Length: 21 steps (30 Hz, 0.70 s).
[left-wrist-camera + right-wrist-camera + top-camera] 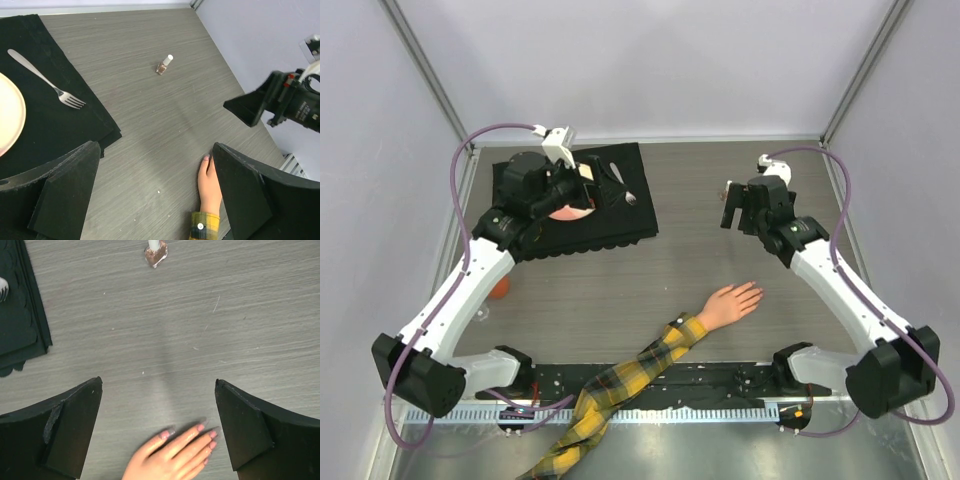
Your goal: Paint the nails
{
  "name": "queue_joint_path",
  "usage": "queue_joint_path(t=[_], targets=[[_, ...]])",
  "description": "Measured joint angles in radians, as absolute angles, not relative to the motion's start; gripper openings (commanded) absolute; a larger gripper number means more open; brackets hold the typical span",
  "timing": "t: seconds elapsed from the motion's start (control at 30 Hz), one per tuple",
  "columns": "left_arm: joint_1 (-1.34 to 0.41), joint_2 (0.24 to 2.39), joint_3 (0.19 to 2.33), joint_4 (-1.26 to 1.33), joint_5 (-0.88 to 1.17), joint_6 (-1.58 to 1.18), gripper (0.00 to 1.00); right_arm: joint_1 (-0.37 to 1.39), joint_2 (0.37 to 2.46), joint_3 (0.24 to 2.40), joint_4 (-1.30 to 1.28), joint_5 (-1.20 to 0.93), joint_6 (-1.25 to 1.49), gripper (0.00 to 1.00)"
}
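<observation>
Left gripper (155, 150) and right gripper (159, 382): both open, empty. One hand (175, 452), pink nails (212, 434); one bottle (164, 65), seen clearly in wrist views only.

Nails (758, 291) too small in overhead view

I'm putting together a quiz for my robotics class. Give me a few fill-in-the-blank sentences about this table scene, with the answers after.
1. The fork lies on a black ___ beside the plate.
2. The small bottle has a ___ cap.
3. The left gripper and right gripper both stand ___, holding nothing.
4. The hand comes out of a yellow plaid ___.
Missing words: mat, white, open, sleeve.
</observation>
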<state>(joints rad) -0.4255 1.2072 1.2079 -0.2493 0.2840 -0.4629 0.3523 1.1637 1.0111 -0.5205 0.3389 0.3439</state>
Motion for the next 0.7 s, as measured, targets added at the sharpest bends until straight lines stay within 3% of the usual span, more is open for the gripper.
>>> queue_joint_path(t=[0.37,0.53,0.6,0.7], targets=[[-0.487,1.316,1.244,-0.26,0.31,-0.477,0.99,0.274,1.61,1.324,-0.455,0.35,0.454,0.99],[-0.537,1.34,1.21,-0.259,0.321,-0.494,0.97,0.239,1.815,1.495,-0.442,0.429,0.555,0.92],[-0.548,1.342,1.195,-0.262,0.324,-0.495,0.96,0.233,1.878,1.547,-0.441,0.455,0.585,0.83],[-0.562,1.345,1.192,-0.269,0.326,-0.495,0.95,0.231,1.955,1.609,-0.445,0.483,0.609,0.81]])
